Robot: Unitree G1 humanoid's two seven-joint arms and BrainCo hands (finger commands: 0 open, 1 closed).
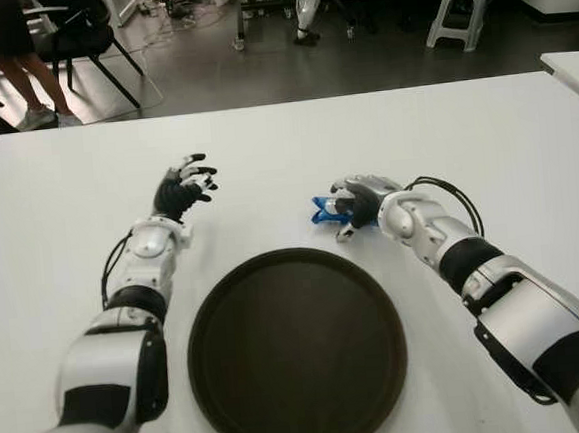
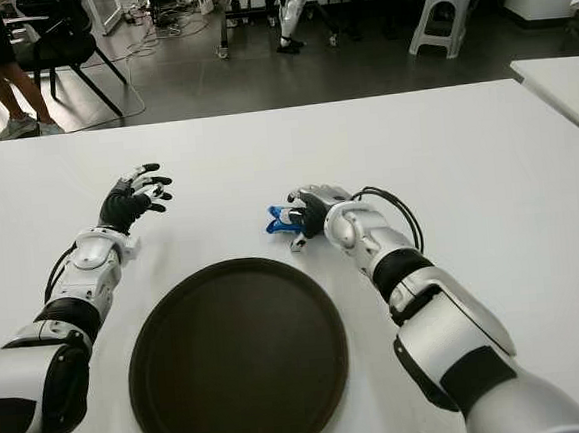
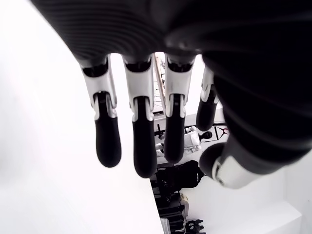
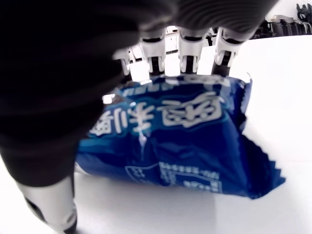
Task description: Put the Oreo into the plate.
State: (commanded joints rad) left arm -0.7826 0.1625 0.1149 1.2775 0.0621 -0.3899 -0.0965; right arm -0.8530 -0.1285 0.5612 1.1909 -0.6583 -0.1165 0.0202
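The white desk [image 1: 483, 131] carries a dark round plate [image 1: 296, 348] with nothing in it — the job is barely begun. Just beyond its rim, the right hand [image 1: 354, 207] curls over the blue Oreo packet [image 1: 323, 211], which looks still down on the desk. Left hand [image 1: 182, 189] hovers spread, holding nothing — lift and carry remain.

white table [image 1: 483, 131] | stool [image 1: 459, 8] (grey) | chair [image 1: 80, 37] | person's legs [image 1: 34, 86]
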